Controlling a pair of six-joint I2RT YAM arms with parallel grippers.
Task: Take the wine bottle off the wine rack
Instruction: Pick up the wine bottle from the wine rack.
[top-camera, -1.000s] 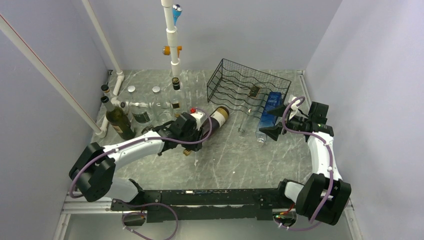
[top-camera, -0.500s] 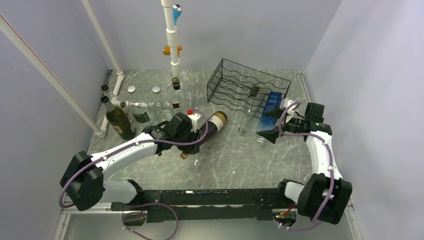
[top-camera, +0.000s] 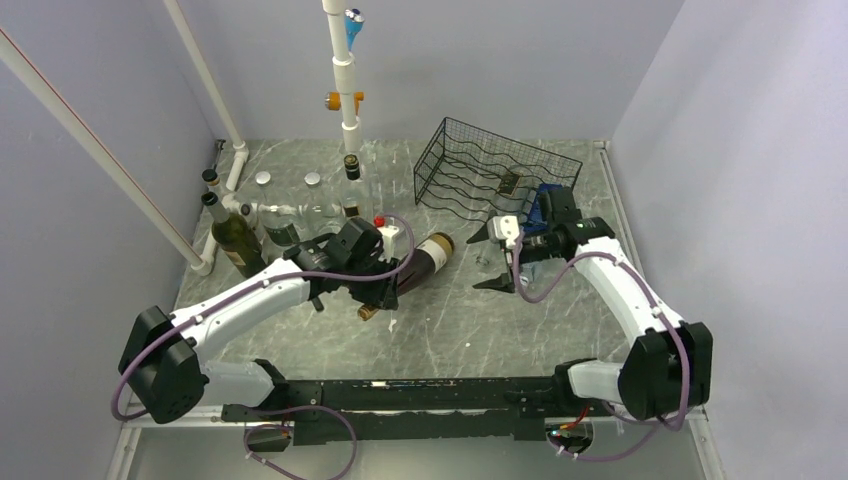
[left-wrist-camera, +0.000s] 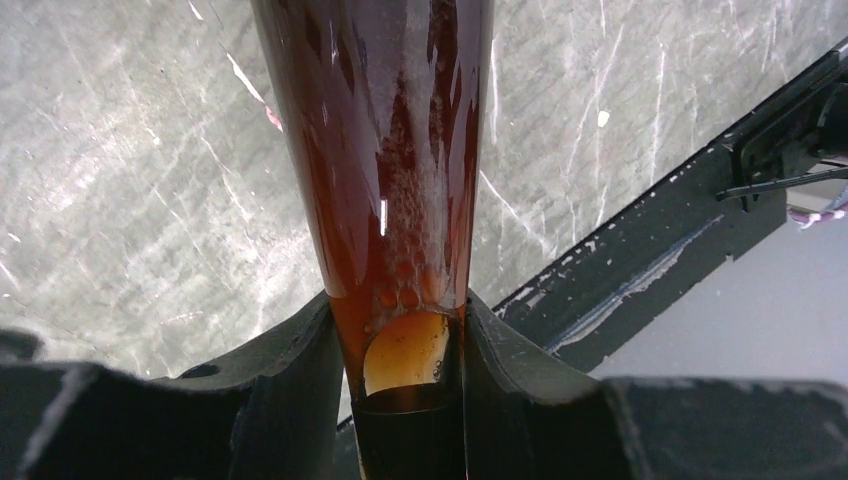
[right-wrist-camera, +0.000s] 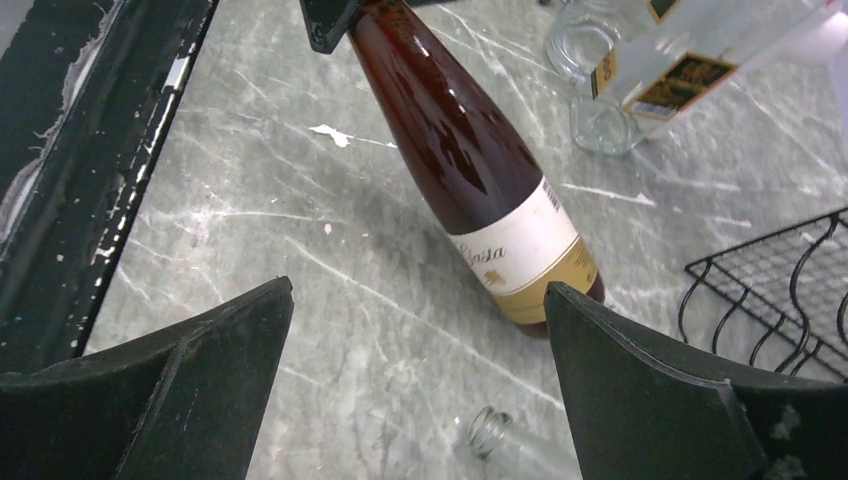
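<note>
Clamping the neck of the wine bottle (top-camera: 425, 254), the left end effector (top-camera: 377, 293) holds it tilted over the worktop (top-camera: 450, 325), label end toward the wine rack (top-camera: 490, 170) but apart from it. The right end effector (top-camera: 487, 260) hovers near the bottle's base, fingers spread wide, holding nothing.

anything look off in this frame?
The wine bottle sits tilted, clamped at the neck by the left gripper, with bubbles in the liquid. A clear bottle lies on its side on the table near the wine rack. No spill or breakage visible.
</note>
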